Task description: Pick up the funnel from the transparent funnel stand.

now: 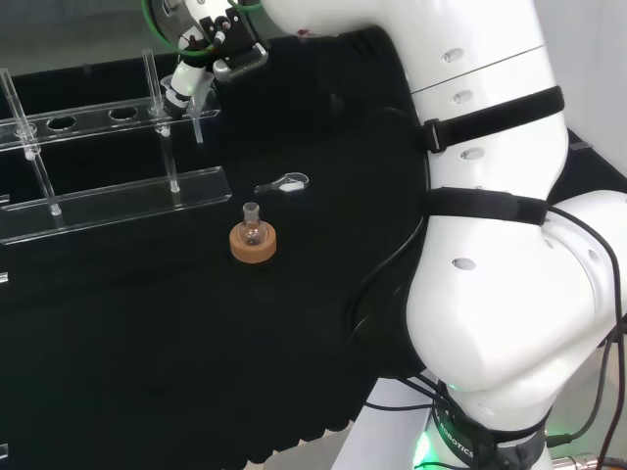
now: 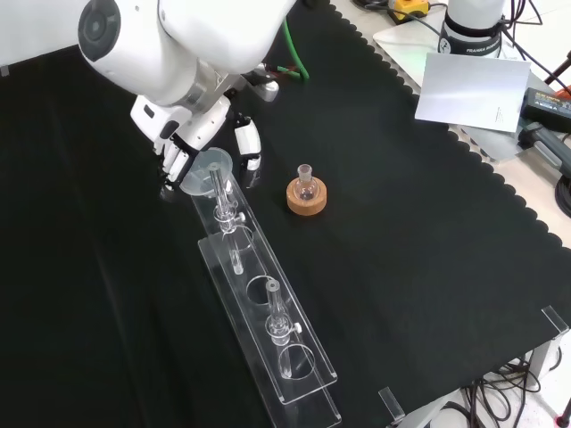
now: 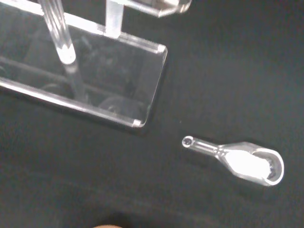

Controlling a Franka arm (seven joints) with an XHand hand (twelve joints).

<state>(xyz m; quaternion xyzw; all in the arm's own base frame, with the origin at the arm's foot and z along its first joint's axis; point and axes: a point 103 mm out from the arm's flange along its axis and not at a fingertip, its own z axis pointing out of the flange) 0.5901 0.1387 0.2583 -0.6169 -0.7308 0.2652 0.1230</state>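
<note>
The hand [image 2: 192, 147] closes its fingers around the funnel [image 2: 209, 169] at the far end of the clear stand [image 2: 268, 334], the stem apparently still in its hole, judging by the head view; a flask [image 2: 306, 185] waits nearby on its cork ring [image 2: 307, 200].

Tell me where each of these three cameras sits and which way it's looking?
Head view: behind and above the arm's base, facing over the white arm at the bench; the hand shows.
Front view: in front of the arm, looking down on the cloth; the hand is at the funnel.
Wrist view: at the wrist, looking down at the stand.
Head and front views share the flask on its cork ring.
</note>
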